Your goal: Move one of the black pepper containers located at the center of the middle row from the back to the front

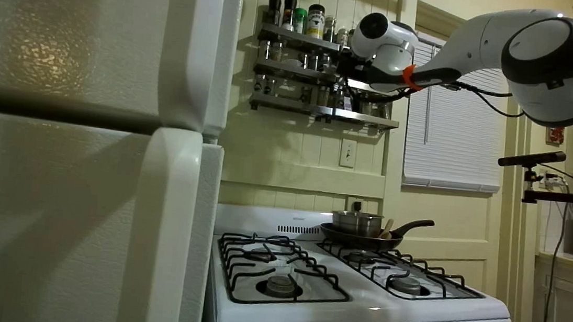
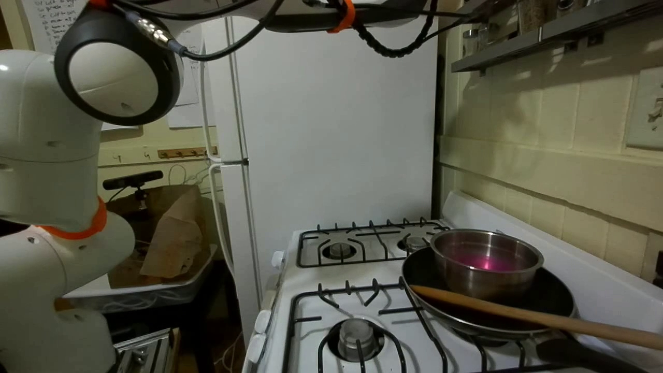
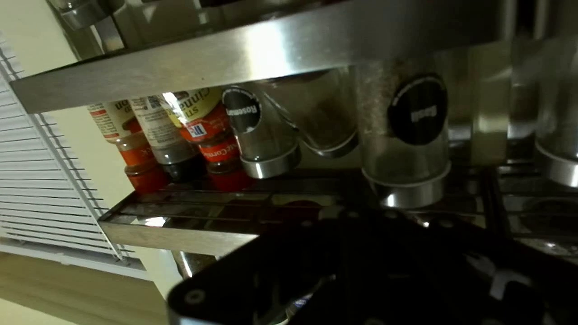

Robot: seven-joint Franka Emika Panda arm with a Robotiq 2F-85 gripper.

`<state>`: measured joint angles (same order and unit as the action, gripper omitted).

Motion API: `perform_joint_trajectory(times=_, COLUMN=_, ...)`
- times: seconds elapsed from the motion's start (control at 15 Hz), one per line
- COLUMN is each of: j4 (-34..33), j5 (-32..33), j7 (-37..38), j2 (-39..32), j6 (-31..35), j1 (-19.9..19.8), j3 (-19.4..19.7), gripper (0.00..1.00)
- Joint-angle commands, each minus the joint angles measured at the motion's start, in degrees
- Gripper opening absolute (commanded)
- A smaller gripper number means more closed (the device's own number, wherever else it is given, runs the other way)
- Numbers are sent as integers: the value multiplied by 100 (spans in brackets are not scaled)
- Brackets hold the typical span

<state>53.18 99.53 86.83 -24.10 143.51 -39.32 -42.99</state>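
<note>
The middle row's silver metal rail point(image 1: 295, 72) crosses the wall spice rack in an exterior view. The wrist view stands upside down; this row's rail point(image 3: 180, 72) runs across its upper part, with jars behind it. They include a jar labelled Basil point(image 3: 406, 122), a Rosemary jar point(image 3: 266, 131) and red-capped McCormick bottles point(image 3: 216, 144). I cannot make out a black pepper label. My gripper point(image 3: 356, 194) is very dark; its fingers look shut together, with nothing seen between them, beside the Basil jar's metal lid. In an exterior view the gripper point(image 1: 351, 64) is at the rack between the top and middle rails.
The top rail point(image 1: 298, 37) holds several tall bottles; it shows low in the wrist view point(image 3: 180, 237). The bottom rail point(image 1: 292, 103) holds more jars. A white fridge point(image 1: 175, 224) stands beside the stove point(image 1: 297, 320), which bears a pan and steel pot point(image 2: 487, 264). Window blinds point(image 1: 458, 125) are beside the rack.
</note>
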Motion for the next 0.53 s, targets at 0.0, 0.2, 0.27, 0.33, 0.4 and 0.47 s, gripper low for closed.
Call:
perform_joint_trajectory(times=0.0, j4=105, j5=-146, j7=-87, j2=45, j6=57, j1=-72, j3=-55, gripper=0)
perform_joint_trajectory(times=0.2, j4=245, j5=-520, j7=-436, j2=169, j6=-35, j1=-145, j3=-182, gripper=0)
perform_joint_trajectory(times=0.27, j4=387, j5=-889, j7=-727, j2=299, j6=-137, j1=-238, j3=-297, gripper=0)
perform_joint_trajectory(times=0.33, j4=507, j5=-1302, j7=-1028, j2=408, j6=-231, j1=-331, j3=-423, gripper=0)
perform_joint_trajectory(times=0.4, j4=684, j5=-1884, j7=-1392, j2=567, j6=-317, j1=-501, j3=-617, gripper=0)
perform_joint_trajectory(times=0.47, j4=779, j5=-2313, j7=-1726, j2=655, j6=-451, j1=-670, j3=-877, gripper=0)
